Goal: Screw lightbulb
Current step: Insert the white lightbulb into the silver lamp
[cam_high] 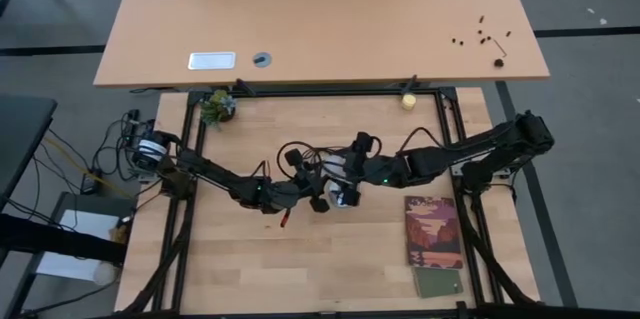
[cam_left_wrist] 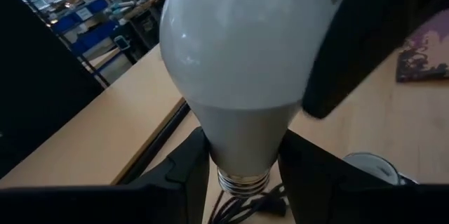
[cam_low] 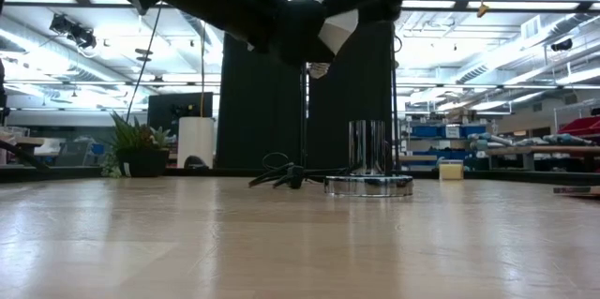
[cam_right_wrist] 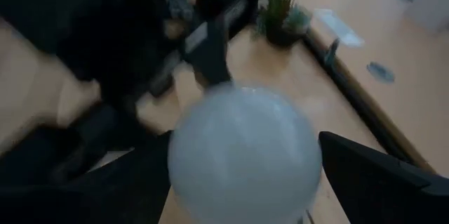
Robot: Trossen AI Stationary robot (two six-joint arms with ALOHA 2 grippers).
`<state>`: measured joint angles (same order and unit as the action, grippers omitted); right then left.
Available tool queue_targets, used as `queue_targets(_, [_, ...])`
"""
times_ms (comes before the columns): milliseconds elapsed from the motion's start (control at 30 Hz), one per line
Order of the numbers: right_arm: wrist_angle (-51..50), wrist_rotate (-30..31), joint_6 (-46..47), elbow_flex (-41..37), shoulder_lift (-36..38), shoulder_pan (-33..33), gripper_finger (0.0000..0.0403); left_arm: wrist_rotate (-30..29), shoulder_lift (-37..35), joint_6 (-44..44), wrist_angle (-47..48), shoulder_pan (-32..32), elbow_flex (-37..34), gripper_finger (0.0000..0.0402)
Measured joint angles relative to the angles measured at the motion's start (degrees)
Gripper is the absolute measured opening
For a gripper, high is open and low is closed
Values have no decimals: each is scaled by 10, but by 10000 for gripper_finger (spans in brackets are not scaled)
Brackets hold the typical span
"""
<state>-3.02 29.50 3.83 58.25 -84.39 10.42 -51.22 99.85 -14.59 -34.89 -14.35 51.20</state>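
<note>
White and frosted, the lightbulb (cam_left_wrist: 245, 48) hangs in the air over the middle of the worktop (cam_high: 330, 259), held between the two arms, with its greyish neck and screw base toward the left arm and its round dome toward the right.

On the left, the left gripper (cam_left_wrist: 242, 175) reaches in from the left edge of the worktop, its arm stretched low and nearly flat. Its jaws sit narrow around the bulb's neck, just above the threads, holding it.

Just right of centre, the silver socket (cam_low: 368, 184) stands on the worktop with its black cord (cam_low: 281, 175) trailing to the left; the bulb sits well above it.

Further right, the right gripper (cam_right_wrist: 245, 175) comes in from the far right, elbow raised, wrist pointing left. Its jaws stand wide on either side of the dome; whether they press it, I cannot tell.

To do this step well, I judge the dome should be gripped firmly but gently before the neck is released, then the bulb turned base-down and squared over the socket, so the threads catch cleanly rather than cross.
</note>
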Motion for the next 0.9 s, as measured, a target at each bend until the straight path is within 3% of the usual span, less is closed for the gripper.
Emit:
queue_targets(267, [7, -8, -3, -1, 1, -18, 349, -8, 0, 0, 0, 0, 0, 157])
queue_targets(533, [-49, -13, 68, -1, 2, -36, 348, -46, 1, -24, 0, -13, 0, 157])
queue_targets(900, [-26, -119, 100, -1, 2, -56, 347, -47, 0, -127, -6, -27, 0, 157])
